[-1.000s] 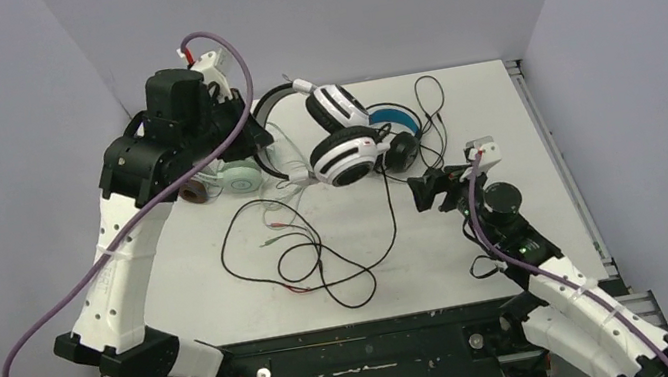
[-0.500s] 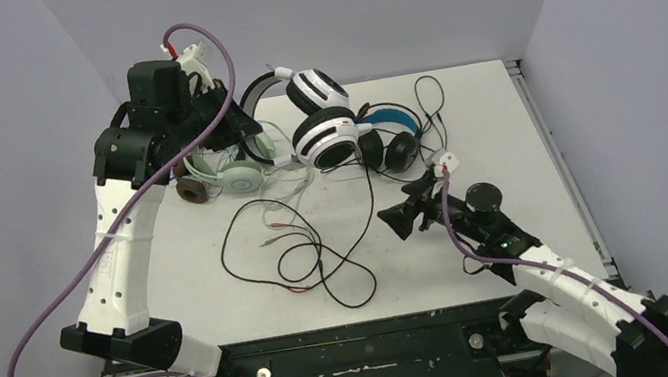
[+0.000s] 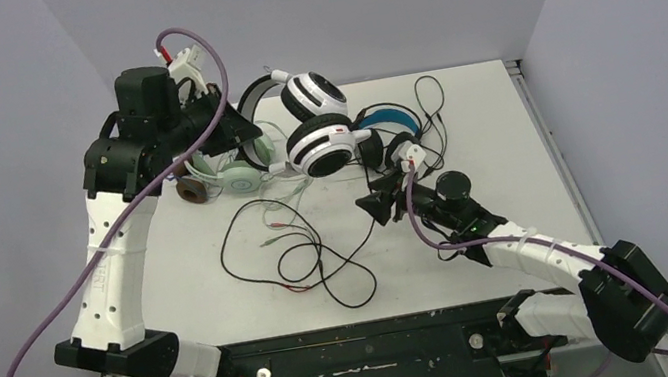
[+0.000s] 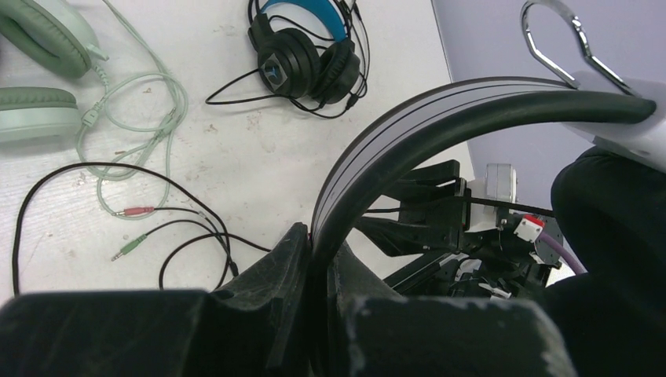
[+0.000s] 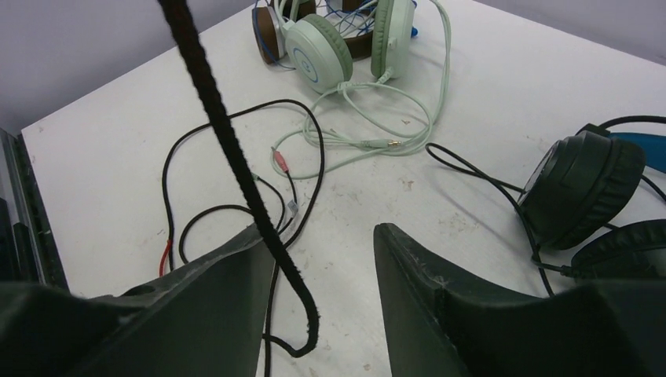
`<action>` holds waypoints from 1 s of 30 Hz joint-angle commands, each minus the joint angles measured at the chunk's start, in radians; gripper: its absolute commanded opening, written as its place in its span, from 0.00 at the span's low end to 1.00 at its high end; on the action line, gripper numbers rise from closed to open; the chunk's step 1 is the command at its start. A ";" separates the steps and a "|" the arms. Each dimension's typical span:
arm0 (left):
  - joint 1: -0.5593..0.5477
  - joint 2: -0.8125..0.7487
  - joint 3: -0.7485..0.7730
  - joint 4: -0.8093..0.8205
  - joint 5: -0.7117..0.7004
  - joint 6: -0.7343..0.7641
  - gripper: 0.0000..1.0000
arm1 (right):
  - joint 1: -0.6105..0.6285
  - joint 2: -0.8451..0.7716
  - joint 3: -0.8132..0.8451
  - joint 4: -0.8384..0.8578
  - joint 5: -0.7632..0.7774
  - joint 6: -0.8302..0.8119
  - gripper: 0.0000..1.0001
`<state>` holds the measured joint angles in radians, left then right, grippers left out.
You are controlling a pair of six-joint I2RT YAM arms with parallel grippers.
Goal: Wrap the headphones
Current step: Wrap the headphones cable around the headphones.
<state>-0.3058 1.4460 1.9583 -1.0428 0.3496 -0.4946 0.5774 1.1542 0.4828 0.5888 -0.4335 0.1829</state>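
Up at the far left of the table (image 3: 492,123), the left jaws are clamping tight on the black, striped headband (image 4: 377,149) of the white headset (image 3: 321,142). They are holding it raised, with its two ear cups reaching toward the middle of the far edge. Just beside it, the mint green headset (image 3: 242,176) is lying on the table with its pale cord (image 5: 369,118) looping out in front. The brown headset (image 3: 191,189) is sitting against the mint green headset's left side. To the right of the white headset, the black headset with the blue headband (image 3: 391,124) is resting flat, its thin cord trailing around it. The right jaws are standing partly open near the table's centre. A black braided cord (image 5: 228,133) is hanging down through the gap between them, leaning along one finger without being pinched. Loose black cord loops (image 3: 300,255) with red and green plugs are sprawling over the near middle.
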 commanded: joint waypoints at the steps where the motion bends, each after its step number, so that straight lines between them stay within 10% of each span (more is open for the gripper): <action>1: 0.006 -0.054 0.002 0.106 0.076 -0.045 0.00 | 0.001 0.012 0.068 0.107 -0.010 -0.028 0.44; 19: 0.000 -0.064 -0.180 0.147 0.103 0.048 0.00 | -0.099 -0.138 0.211 -0.038 0.224 0.030 0.03; 30: -0.264 -0.051 -0.364 0.178 -0.396 0.178 0.00 | -0.098 -0.147 0.448 -0.214 0.114 -0.089 0.03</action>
<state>-0.4892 1.4212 1.6009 -0.9680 0.1360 -0.3546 0.4782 1.0035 0.8585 0.4240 -0.2363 0.1436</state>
